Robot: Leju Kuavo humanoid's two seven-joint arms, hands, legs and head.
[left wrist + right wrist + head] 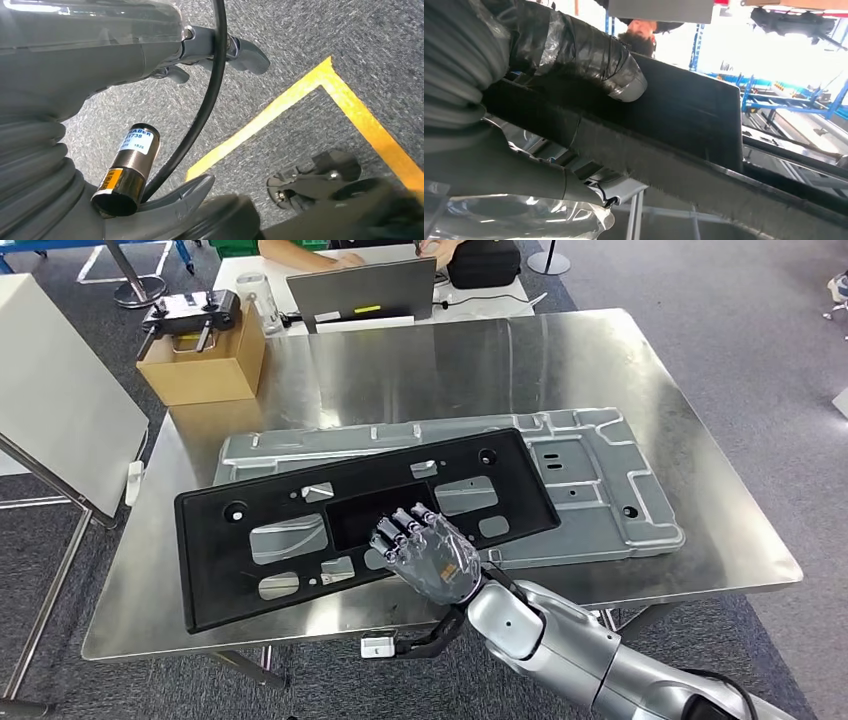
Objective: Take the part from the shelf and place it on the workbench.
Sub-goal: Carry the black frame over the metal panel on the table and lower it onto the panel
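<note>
My right hand (425, 552) grips the black panel's (360, 525) near edge, fingers on top, as it is held above the grey tray (600, 490) and table (700, 530). Placing isn't finished; next I should keep hold of the panel. My left hand (210, 45) hangs, fingers open, holding nothing.

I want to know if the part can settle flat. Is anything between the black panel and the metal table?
Yes. A grey metal panel already lies on the table, and the black panel overlaps its near edge, but it is held above that. The right hand grips the black panel's near edge.
</note>
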